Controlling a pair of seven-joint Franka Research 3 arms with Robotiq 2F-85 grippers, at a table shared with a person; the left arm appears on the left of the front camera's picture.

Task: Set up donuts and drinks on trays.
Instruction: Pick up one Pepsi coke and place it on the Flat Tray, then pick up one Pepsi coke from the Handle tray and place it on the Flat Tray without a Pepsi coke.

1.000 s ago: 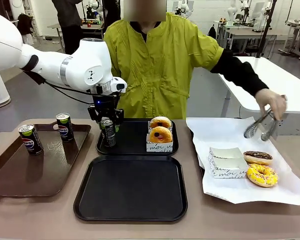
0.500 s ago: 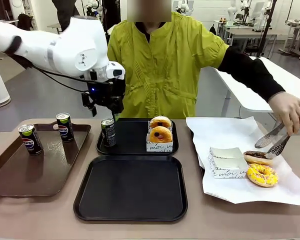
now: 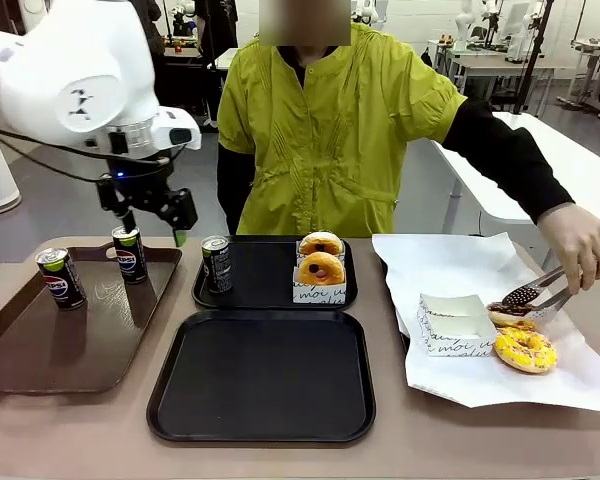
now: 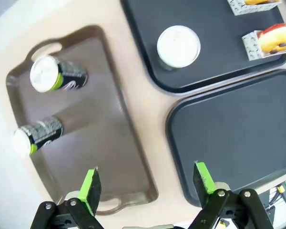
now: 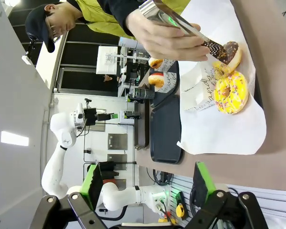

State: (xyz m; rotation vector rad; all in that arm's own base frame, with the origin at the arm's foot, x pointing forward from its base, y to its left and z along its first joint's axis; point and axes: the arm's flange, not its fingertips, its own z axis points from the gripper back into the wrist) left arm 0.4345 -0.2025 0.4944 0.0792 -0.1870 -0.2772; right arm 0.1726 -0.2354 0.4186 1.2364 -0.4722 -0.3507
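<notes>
My left gripper (image 3: 153,230) hangs open and empty above the far right corner of the brown tray (image 3: 40,350), just right of a drink can (image 3: 130,253). A second can (image 3: 60,278) stands left of it. A third can (image 3: 216,263) stands alone on the far black tray (image 3: 270,290), beside two sleeved donuts (image 3: 321,270). The near black tray (image 3: 263,375) is bare. In the left wrist view my left gripper (image 4: 147,183) is open over the brown tray (image 4: 109,138), with cans (image 4: 52,76) beyond. My right gripper (image 5: 148,183) is open, far from the table.
On white paper (image 3: 450,265) at the right lie an empty white sleeve (image 3: 452,325), a yellow-sprinkled donut (image 3: 524,350) and a chocolate donut (image 3: 515,315). The person's hand (image 3: 580,240) holds metal tongs (image 3: 535,293) at the chocolate donut.
My left gripper let go of the can on the far black tray, rose and swung left over the brown tray. The person's tongs came down onto the chocolate donut.
</notes>
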